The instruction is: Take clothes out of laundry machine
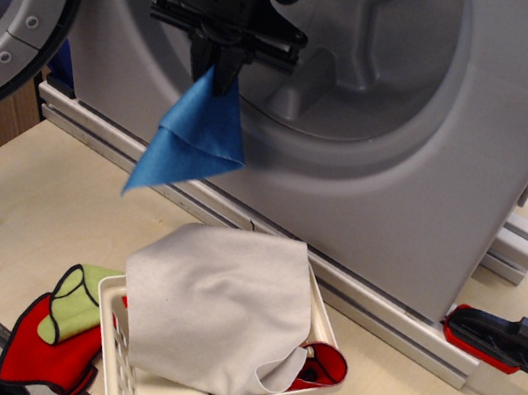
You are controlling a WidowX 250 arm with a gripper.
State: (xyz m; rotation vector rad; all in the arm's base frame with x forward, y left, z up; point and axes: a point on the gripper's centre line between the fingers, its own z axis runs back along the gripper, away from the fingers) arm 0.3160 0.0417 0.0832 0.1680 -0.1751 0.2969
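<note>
Jaws of the black gripper (222, 69) pinch, as far as the blurred view shows, the top corner of the blue cloth (193, 135), which hangs free in front of the laundry machine (394, 209), above the desk (29, 209) and beyond the white basket (127, 378).

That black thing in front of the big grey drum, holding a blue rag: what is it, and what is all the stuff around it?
The black thing is the gripper of a robot arm, a two-fingered clamp, here shut on a blue cloth that hangs limp and clear of the opening. The camera looks down at the table from in front. The grey box is a laundry machine with its round door swung open at the left. On the wooden table stands a white slotted basket with a pale grey cloth draped over it. Red and green cloths lie beside the basket.
</note>
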